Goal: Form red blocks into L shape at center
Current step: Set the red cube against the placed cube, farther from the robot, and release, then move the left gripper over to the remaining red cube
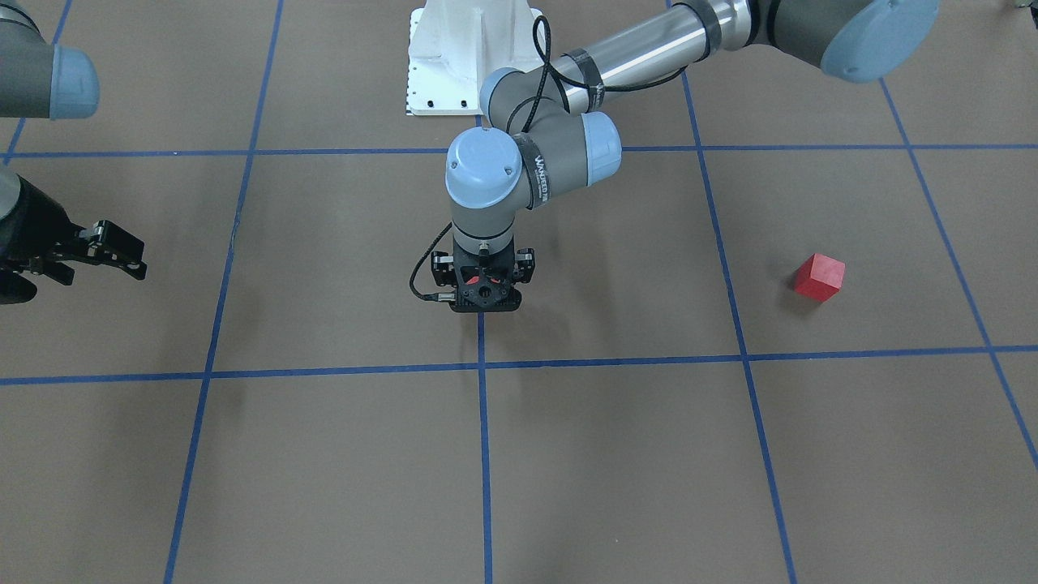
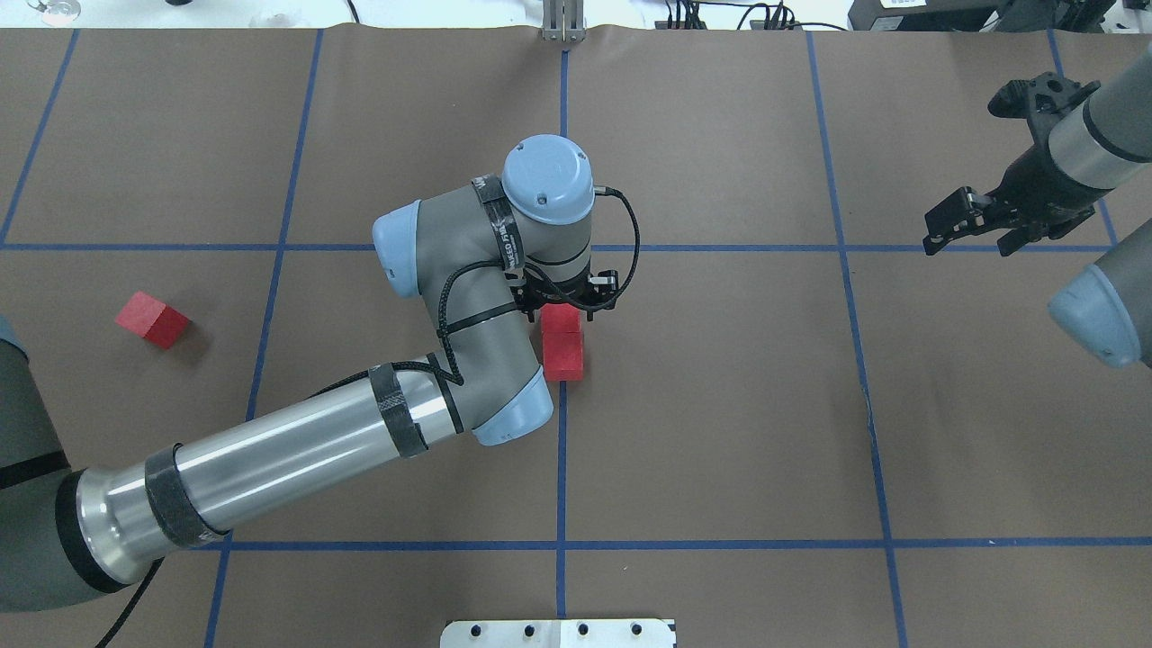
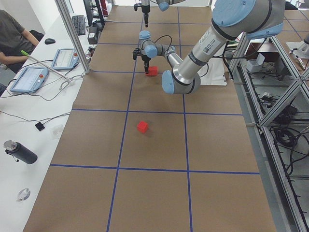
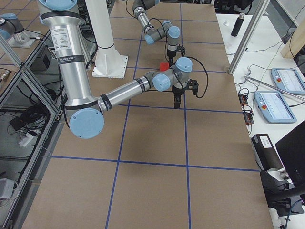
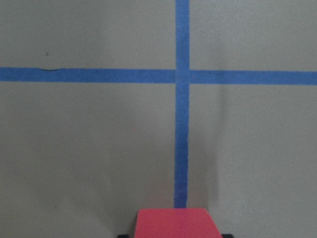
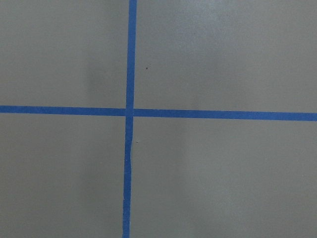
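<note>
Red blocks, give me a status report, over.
Left claw down over two touching red blocks at center, grip unclear. Right claw open, off to the side. Third red block sits apart, alone.

Overhead and front-facing views look steeply down from opposite sides, sharing the centre of the table (image 2: 720, 405); wrist cameras sit close, seemingly plumb.

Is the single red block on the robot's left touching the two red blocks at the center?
Apart. The overhead view shows bare table and a blue line between the single block and the center pair.
</note>
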You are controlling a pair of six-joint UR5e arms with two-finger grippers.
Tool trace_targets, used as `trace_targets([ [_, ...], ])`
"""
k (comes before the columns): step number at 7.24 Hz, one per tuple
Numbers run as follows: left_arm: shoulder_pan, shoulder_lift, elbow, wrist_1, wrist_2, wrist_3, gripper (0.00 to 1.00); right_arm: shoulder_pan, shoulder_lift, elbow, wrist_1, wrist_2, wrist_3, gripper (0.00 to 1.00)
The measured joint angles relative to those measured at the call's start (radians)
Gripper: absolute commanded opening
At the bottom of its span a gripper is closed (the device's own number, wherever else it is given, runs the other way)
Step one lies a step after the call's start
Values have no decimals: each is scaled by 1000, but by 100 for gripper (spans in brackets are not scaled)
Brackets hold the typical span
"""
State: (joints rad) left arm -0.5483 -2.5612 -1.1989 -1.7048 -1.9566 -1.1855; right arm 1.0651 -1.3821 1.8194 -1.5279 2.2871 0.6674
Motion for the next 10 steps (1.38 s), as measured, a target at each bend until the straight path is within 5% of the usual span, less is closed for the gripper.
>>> trace_targets([
  [3, -22, 130, -215, 60, -4, 12, 99, 1, 0, 3, 0, 0, -1, 100],
  [7, -149, 660, -687, 56, -12, 184, 99, 2, -1, 9, 0, 0, -2, 100],
  [10, -334, 832, -698, 50, -56, 664, 100, 1, 0, 3, 0, 0, -8, 100],
])
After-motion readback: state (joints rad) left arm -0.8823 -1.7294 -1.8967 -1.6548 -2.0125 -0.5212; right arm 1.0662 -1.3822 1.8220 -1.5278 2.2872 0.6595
